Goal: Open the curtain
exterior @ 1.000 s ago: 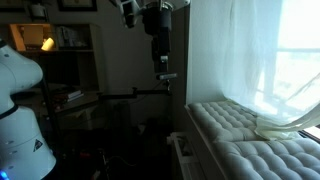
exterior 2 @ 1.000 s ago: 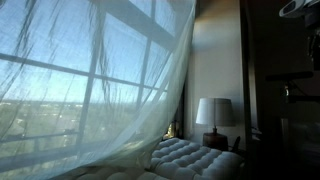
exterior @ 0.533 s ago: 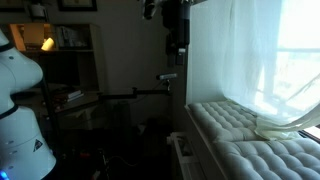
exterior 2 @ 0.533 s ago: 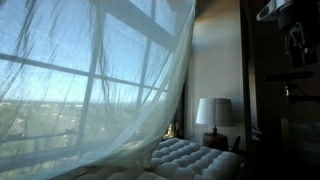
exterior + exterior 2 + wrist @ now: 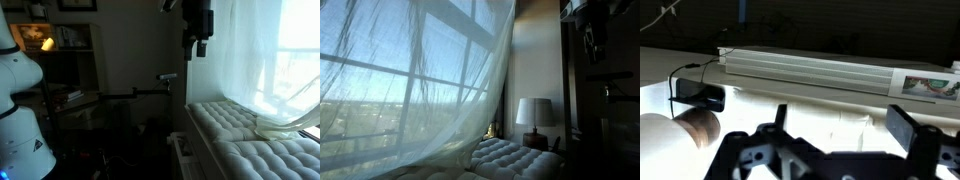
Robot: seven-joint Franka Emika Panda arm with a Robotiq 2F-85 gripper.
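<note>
In an exterior view, the white robot body stands at the far left, with a small lit lamp glowing on a dark shelf behind it. Toward the middle, the gripper hangs down from the top of the picture, dark against the light. It sits just at the left edge of the curtain; whether it touches the fabric cannot be told. The curtain falls in soft folds over the bright window, and its lower hem drapes onto the white tufted cushion at the lower right.

In an exterior view from inside the room, the curtain covers nearly the whole window, its lower part sweeping rightward down to the cushion. A table lamp stands to the right of it.

In the wrist view, a black box with a cable lies at the left on a pale surface, and a long ribbed pale bar runs across. The gripper's fingers are spread wide with nothing between them.
</note>
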